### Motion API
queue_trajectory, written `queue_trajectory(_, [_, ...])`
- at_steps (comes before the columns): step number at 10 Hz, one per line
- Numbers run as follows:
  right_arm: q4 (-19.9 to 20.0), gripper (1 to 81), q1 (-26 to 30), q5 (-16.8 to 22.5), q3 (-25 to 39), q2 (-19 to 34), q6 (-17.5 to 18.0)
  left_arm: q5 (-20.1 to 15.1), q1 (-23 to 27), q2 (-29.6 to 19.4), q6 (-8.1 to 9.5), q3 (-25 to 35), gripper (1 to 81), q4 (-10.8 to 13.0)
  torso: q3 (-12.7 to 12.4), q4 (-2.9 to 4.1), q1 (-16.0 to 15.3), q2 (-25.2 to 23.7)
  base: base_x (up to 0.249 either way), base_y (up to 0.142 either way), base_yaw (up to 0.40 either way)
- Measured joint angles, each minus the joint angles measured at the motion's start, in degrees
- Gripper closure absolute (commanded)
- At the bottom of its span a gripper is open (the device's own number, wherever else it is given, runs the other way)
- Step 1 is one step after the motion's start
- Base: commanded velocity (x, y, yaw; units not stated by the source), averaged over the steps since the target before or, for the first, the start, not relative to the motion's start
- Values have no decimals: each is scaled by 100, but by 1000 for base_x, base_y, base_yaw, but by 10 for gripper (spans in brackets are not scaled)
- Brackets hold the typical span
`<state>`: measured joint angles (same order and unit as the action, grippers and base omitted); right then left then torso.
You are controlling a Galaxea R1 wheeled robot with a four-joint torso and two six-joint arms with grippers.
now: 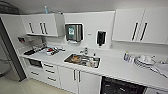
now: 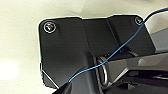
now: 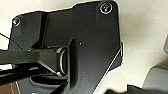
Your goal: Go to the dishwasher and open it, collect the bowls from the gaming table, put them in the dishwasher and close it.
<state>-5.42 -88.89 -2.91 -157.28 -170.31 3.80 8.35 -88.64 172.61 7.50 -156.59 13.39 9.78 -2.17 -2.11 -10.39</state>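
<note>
From the head view a white kitchen counter (image 1: 112, 66) runs across the room, with a steel sink (image 1: 82, 60) set in it holding some dishes. The dishwasher (image 1: 122, 87) sits under the counter right of the sink, its dark inside showing, so it looks open. White plates (image 1: 145, 61) are stacked on the counter above it, beside a small bottle (image 1: 126, 56). Wall cabinets (image 1: 42, 24) hang above, with a towel dispenser (image 1: 74, 32) and a black soap dispenser (image 1: 101, 38) on the wall between them. Drawers (image 1: 50, 72) and a microwave (image 1: 35, 63) are at the left end. No bowl can be made out. In the left wrist view the robot's dark plate is crossed by a blue cable (image 2: 112, 53) over a pale floor (image 2: 20, 50); whether the left gripper is wide or narrow I cannot tell, nor where the dishwasher lies from it. The right wrist view has the same dark plate over pale floor (image 3: 142, 37); the right gripper's state and its place relative to the dishwasher cannot be told either.
</note>
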Motion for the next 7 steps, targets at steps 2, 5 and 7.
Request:
queue_trajectory(2, [-77,10,0,2,22,11,-37,20,0,-88,0,94,10,34,0,0,0,0,0,0,380])
queue_trajectory(5, [-80,10,0,-2,618,286,-39,63,0,-362,0,651,10,37,0,0,0,0,0,0,380])
queue_trajectory(7, [-83,10,-2,-4,1236,607,-39,101,-2,-530,2,885,10,37,0,0,0,0,0,0,380])
